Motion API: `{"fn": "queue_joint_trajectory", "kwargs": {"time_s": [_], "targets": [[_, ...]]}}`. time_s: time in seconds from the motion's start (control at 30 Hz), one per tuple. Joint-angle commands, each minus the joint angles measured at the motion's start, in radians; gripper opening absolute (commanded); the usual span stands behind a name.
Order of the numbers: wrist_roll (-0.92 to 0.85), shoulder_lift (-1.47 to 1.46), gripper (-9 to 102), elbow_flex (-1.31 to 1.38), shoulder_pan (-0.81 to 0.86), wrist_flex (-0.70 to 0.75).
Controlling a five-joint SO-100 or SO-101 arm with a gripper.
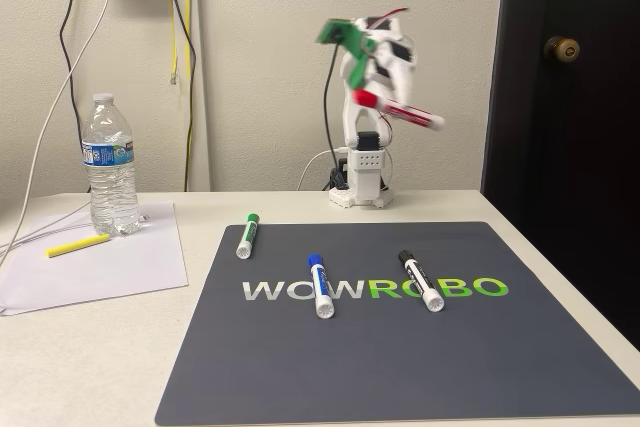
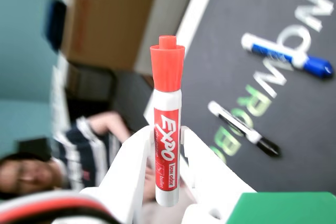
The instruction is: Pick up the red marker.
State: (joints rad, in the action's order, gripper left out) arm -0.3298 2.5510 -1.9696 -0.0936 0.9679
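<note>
The claw point(image 2: 167, 156) is closed on the red marker point(image 2: 167, 129); in the wrist view its two white fingers point(image 2: 131, 161) press the barrel from both sides, and the red cap stands out past the fingertips. In the fixed view the claw point(image 1: 385, 105) is high in the air above the far edge of the counter point(image 1: 90, 367), and the red marker point(image 1: 400, 110) lies across it, a little blurred, with the cap end toward the left of that view. The arm's white base point(image 1: 360, 182) stands at the far edge of the counter, just behind the dark mat point(image 1: 400, 367).

On the mat lie three other markers, well apart from each other. The green-capped marker point(image 1: 246, 235) is near the far left corner of the mat. The blue-capped marker point(image 1: 320, 285) is in the middle, over the printed letters. The black-capped marker point(image 1: 421, 280) is to the right of it in the fixed view.

On the left part of the counter is a sheet of white paper point(image 1: 110, 267). A water bottle point(image 1: 110, 165) stands upright on its far edge, and a yellow highlighter point(image 1: 77, 245) lies just beside the bottle. In the wrist view a person point(image 2: 79, 150) in a striped shirt appears blurred behind the claw.
</note>
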Motion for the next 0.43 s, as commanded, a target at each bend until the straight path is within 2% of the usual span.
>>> {"fn": "queue_joint_trajectory", "kwargs": {"time_s": [0.0, 0.17, 0.4], "targets": [[0.06, 0.146, 0, -0.135, 0.049, -0.184], [0.219, 0.255, 0, -0.287, 0.084, -0.318], [0.239, 0.264, 0, -0.319, 0.078, -0.336]]}}
